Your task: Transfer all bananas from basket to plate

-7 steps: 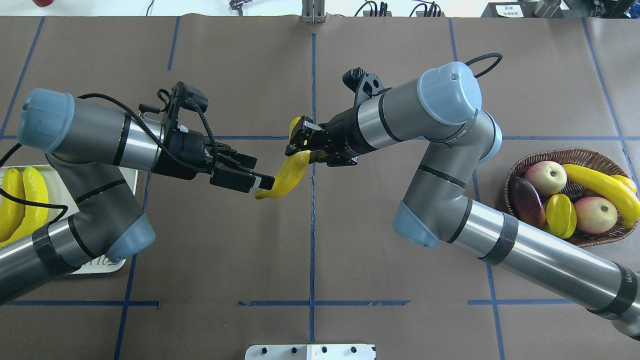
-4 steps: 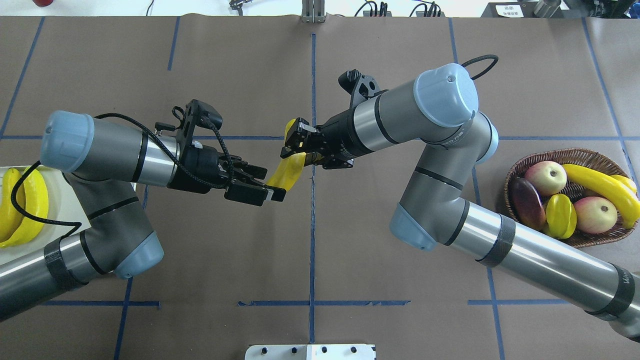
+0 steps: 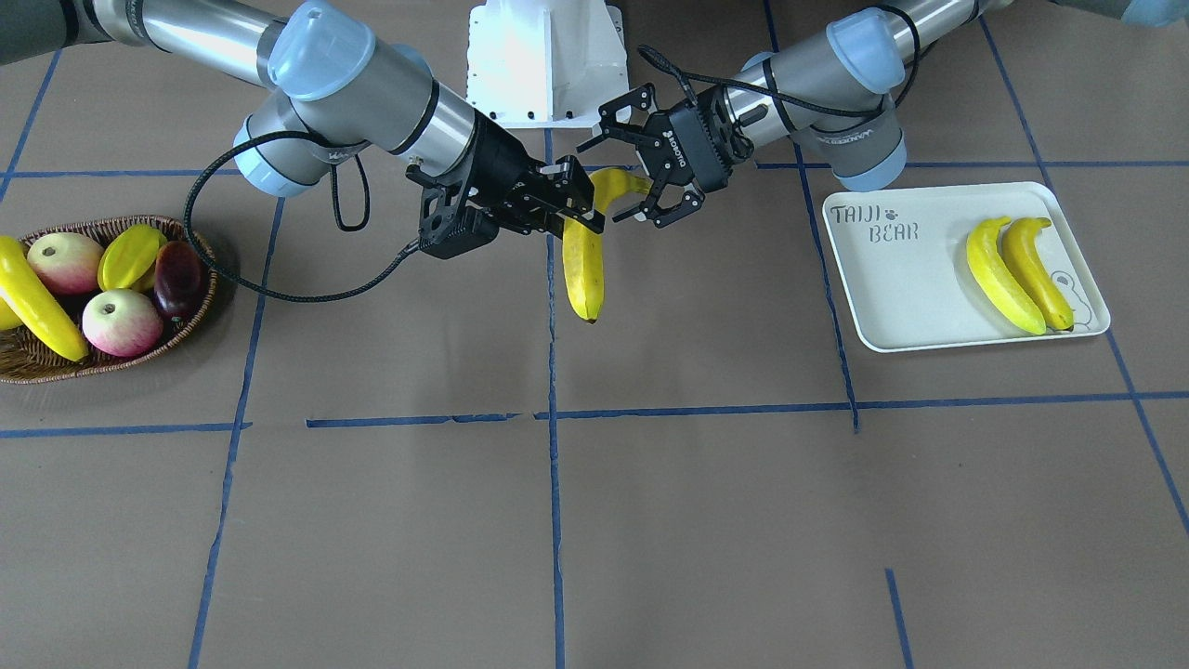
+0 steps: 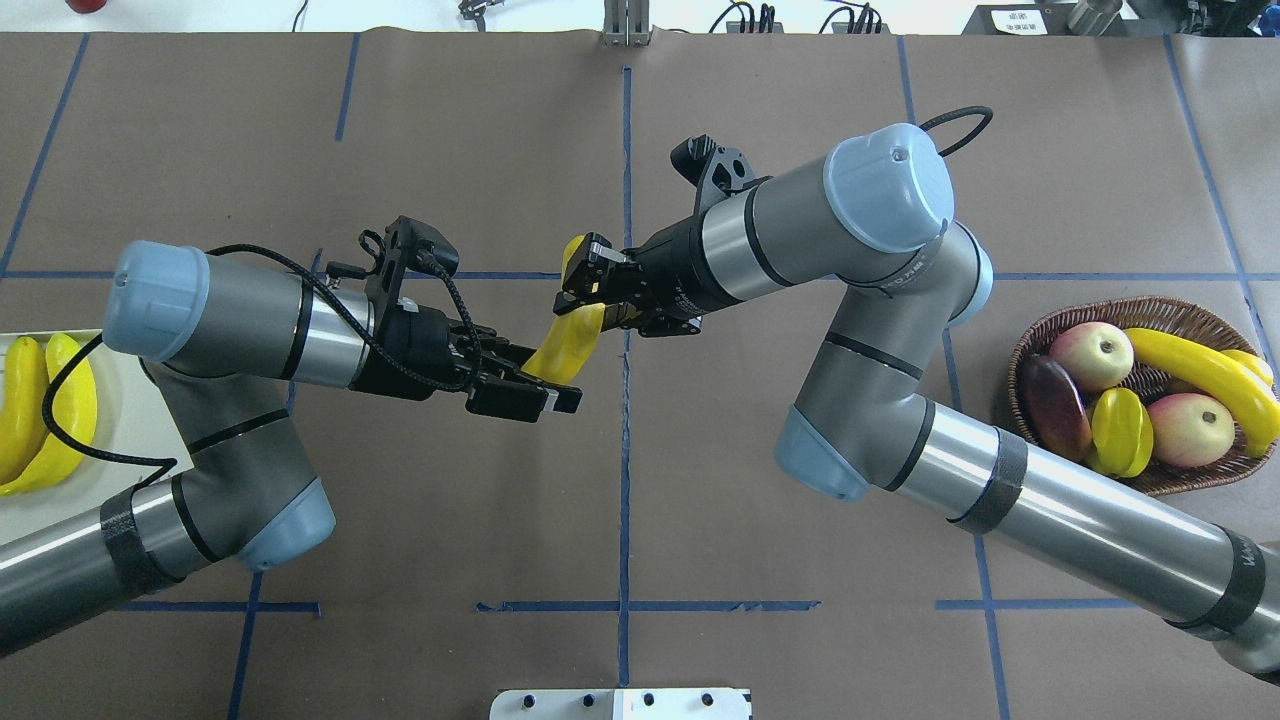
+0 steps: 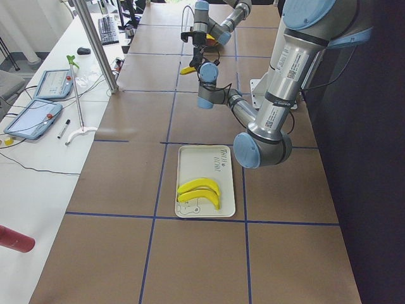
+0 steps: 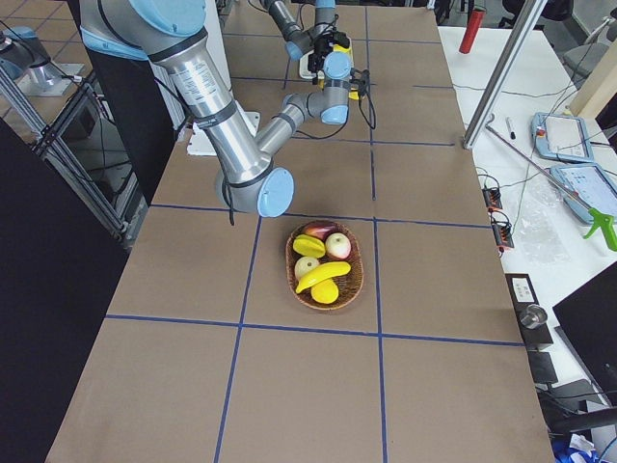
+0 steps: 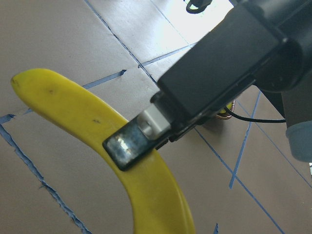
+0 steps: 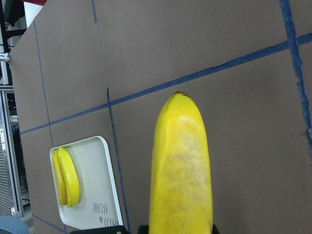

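My right gripper is shut on a yellow banana held above the table's middle; in the front view the banana hangs tip down. My left gripper is open, and its fingers straddle the banana's near end. The wicker basket at the right holds one whole banana and a round yellow fruit. The plate at the left carries two bananas side by side.
The basket also holds two apples, a starfruit and a dark fruit. The robot's white base stands at the table's near edge. Blue tape lines cross the brown table cover.
My left arm has swung right until its open fingers reach around the banana's near end. The right gripper has shifted slightly left with the banana in it.
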